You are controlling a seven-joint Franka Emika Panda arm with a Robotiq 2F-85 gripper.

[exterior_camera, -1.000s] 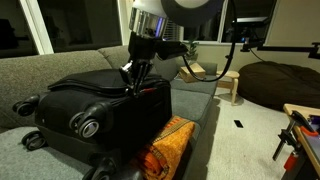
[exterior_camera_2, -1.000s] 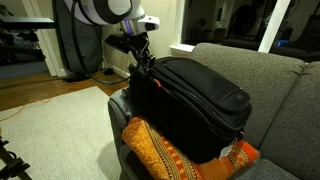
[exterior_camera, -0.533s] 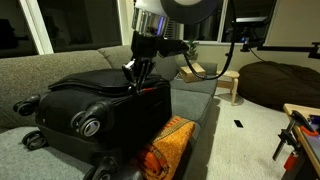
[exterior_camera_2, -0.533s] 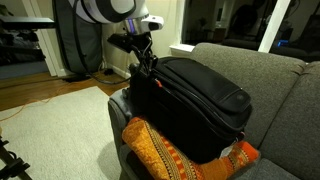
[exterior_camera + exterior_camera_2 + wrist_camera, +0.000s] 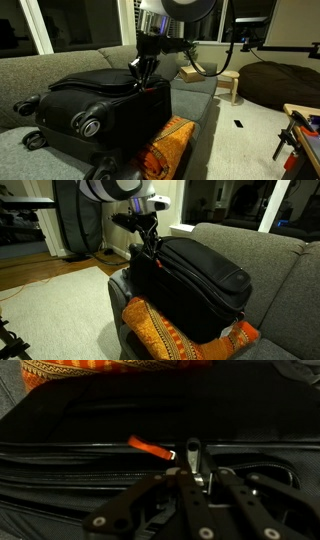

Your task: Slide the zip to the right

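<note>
A large black suitcase (image 5: 105, 100) (image 5: 205, 280) lies on a grey couch. My gripper (image 5: 140, 76) (image 5: 153, 248) reaches down onto the suitcase's upper edge at the end near the couch arm. In the wrist view the silvery zip (image 5: 192, 457) stands up on the black zipper track, and my gripper (image 5: 203, 482) is shut on its lower part. A small orange tag (image 5: 152, 450) lies on the fabric just left of the zip. In both exterior views the zip itself is too small to make out.
An orange patterned blanket (image 5: 165, 150) (image 5: 165, 335) is wedged under the suitcase's end. The suitcase wheels (image 5: 88, 124) stick out on one side. The couch back (image 5: 260, 250) rises behind it. A wooden stool (image 5: 231, 83) and a dark beanbag (image 5: 275, 85) stand on the floor beyond.
My gripper has shifted a little along the suitcase's edge, to the right in both exterior views, staying shut. The suitcase has not moved.
</note>
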